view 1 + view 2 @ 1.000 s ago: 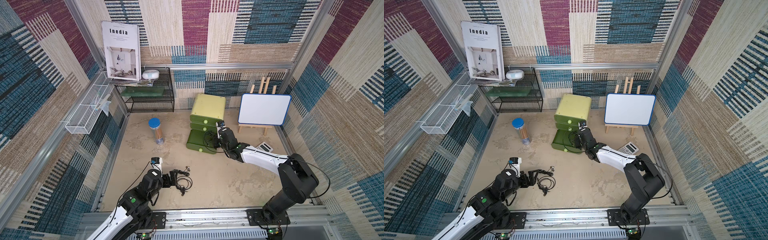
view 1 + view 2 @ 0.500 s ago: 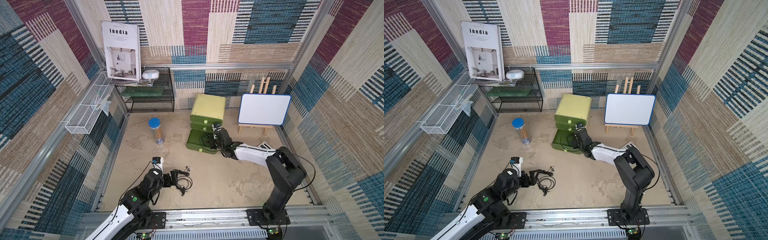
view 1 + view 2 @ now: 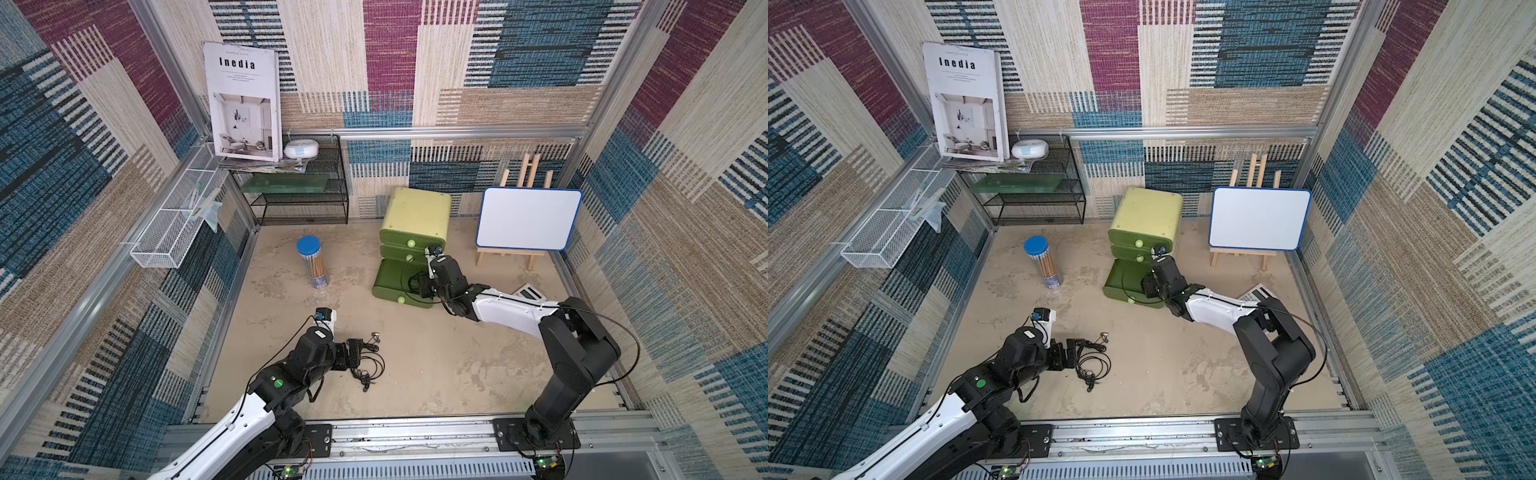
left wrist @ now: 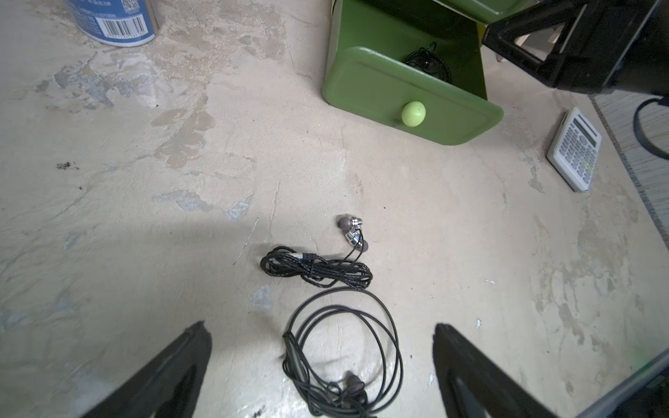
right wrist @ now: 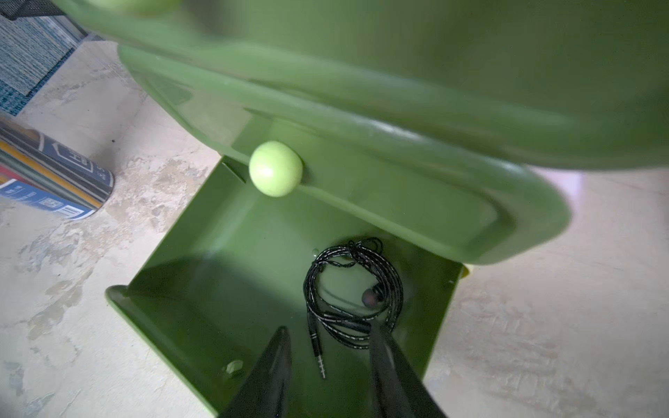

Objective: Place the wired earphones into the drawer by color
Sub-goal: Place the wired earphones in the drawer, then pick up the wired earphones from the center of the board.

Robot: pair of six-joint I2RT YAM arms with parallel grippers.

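The wired earphones are seen in two places. One black braided set (image 5: 353, 289) lies coiled on the floor of the pulled-out bottom drawer (image 5: 173, 289). Two more dark sets (image 3: 368, 365) lie on the surface near its front edge, left of centre.

A second ago the braided set was pinched in the right gripper (image 5: 329, 329) over the drawer. It has since been let go, and the jaws are now parted partway, with the jack plug seen in the gap between them. One finger (image 5: 383, 347) overlaps the coil in the blurred right wrist view, and whether it touches the cable cannot be told. The right arm has shifted only slightly, and the gripper is held over the open drawer of the green drawer unit (image 3: 417, 212), which stands at the back edge of the surface.

The left gripper (image 4: 318, 325) has shifted slightly. Its jaws are spread wide and nothing is held. It is poised low just beside the two sets, with the looser coil (image 4: 344, 354) below the gap and the tighter bundle (image 4: 318, 269) just beyond it.
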